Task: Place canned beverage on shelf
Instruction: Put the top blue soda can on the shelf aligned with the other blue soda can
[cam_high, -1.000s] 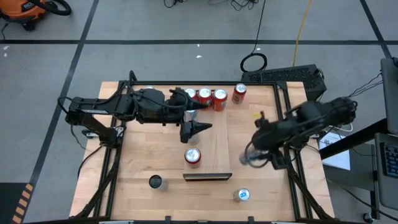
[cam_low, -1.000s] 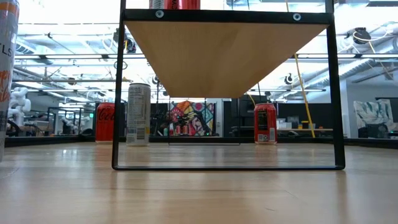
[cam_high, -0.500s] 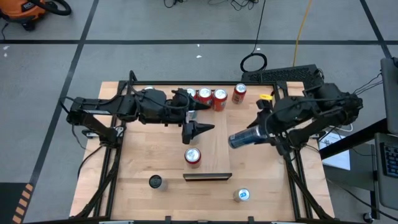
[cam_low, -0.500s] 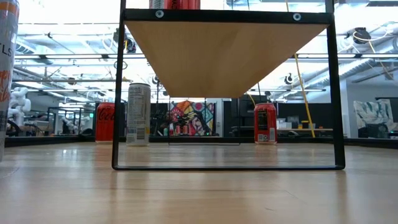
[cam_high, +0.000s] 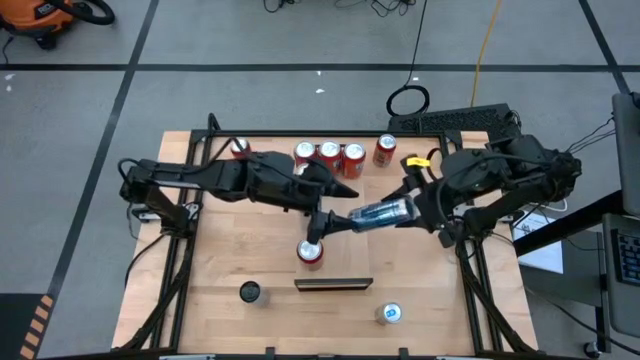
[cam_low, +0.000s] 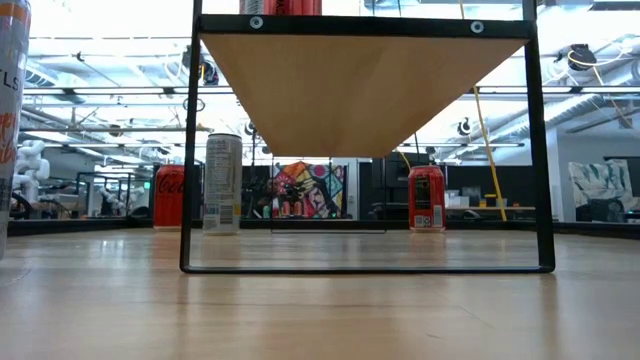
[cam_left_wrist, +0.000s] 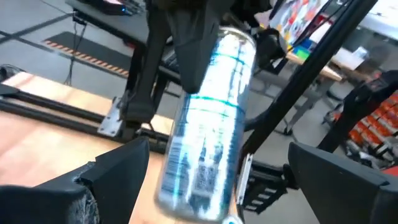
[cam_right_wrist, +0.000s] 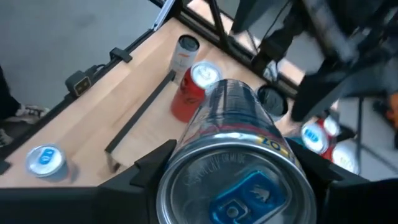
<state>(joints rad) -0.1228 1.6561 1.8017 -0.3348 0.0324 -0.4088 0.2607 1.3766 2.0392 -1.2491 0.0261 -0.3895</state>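
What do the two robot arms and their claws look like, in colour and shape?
Both arms are dark, almost black, built of thick rounded segments joined at bulky joints. The left arm is long, with thin dark cables running along it. The right arm looks bulkier and carries a small yellow part near its wrist. Each claw has two broad, flat, dark fingers of matte plastic.

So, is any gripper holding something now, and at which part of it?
Yes. The right gripper holds a silver-blue can lying sideways, gripped near one end. The left gripper is open around the can's other end and is not closed on it.
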